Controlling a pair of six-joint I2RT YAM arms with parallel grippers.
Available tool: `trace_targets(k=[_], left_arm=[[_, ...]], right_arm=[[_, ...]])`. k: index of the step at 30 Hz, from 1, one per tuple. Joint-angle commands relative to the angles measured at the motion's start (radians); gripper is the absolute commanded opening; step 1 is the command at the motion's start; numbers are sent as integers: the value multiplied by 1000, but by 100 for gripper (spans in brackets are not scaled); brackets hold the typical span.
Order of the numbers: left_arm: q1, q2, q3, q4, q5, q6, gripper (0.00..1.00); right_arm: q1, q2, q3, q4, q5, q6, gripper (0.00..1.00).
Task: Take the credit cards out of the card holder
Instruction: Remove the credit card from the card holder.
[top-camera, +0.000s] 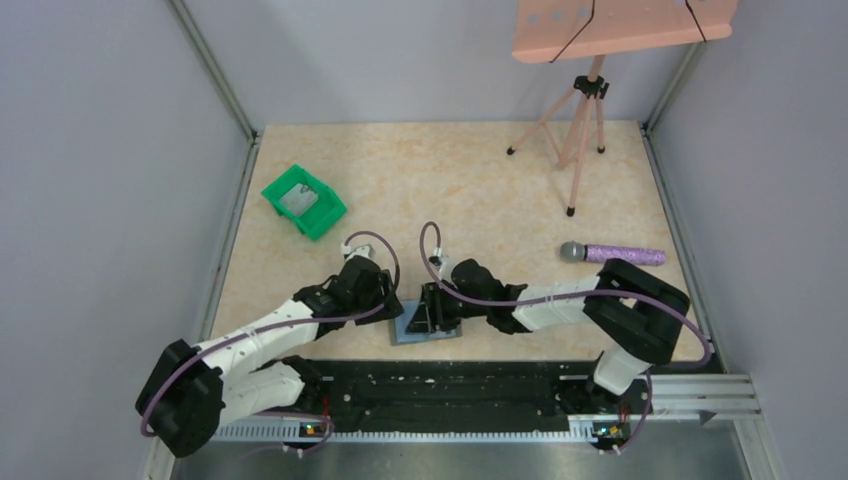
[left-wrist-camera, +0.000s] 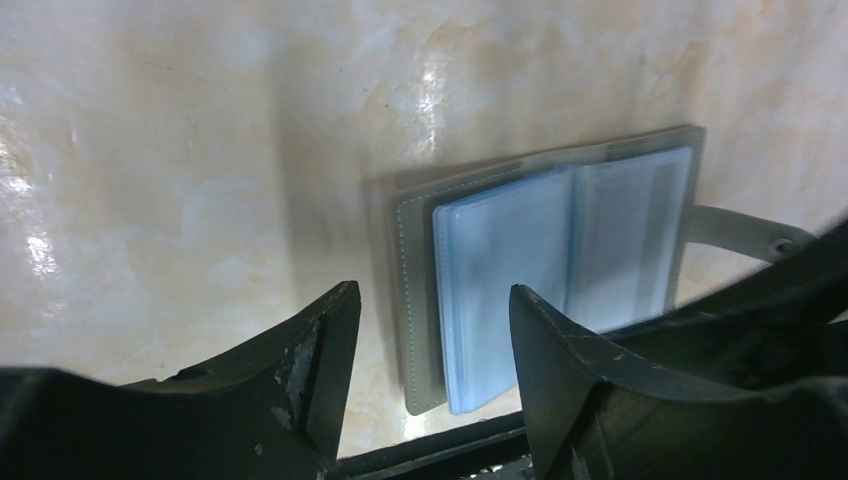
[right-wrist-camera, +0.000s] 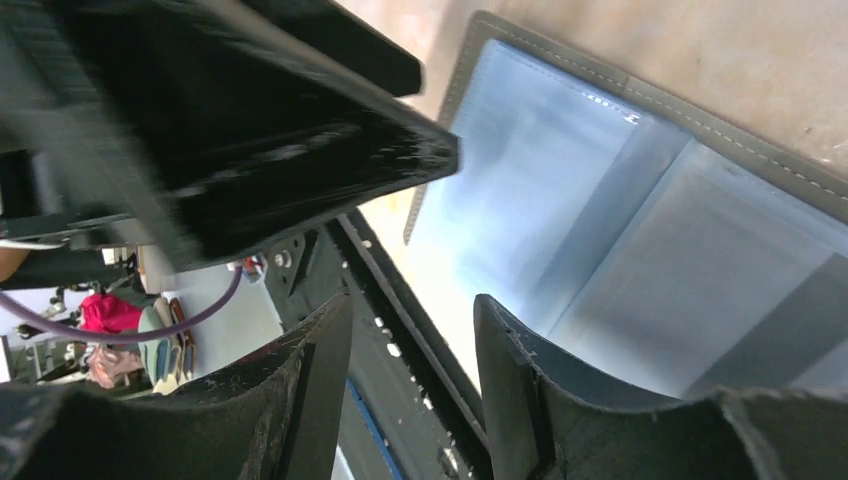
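Note:
The card holder lies open on the table close to the front rail. In the left wrist view the card holder shows a grey stitched cover, cloudy blue-grey sleeves and a strap with a snap. No credit cards can be made out in the sleeves. My left gripper is open, its jaws straddling the holder's left edge from above. The right gripper is open too, at the near edge of the card holder, with nothing between its fingers. From above, the left gripper and right gripper meet over the holder.
A green bin with something grey inside stands at the back left. A purple-handled microphone lies at the right, and a tripod stands behind it. The black rail runs along the front edge just below the holder.

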Motion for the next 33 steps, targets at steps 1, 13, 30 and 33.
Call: trace_targets(k=[1, 13, 30, 33], left_arm=[[2, 65, -10, 46, 34, 7, 61], [-1, 123, -74, 170, 138, 2, 50], [-66, 213, -98, 339, 195, -93, 17], [-90, 220, -112, 396, 187, -136, 10]], right_arm=[[12, -150, -3, -99, 87, -47, 49], [-125, -315, -127, -225, 161, -72, 50], [-143, -435, -152, -447, 315, -88, 46], [-143, -478, -158, -471, 336, -77, 46]])
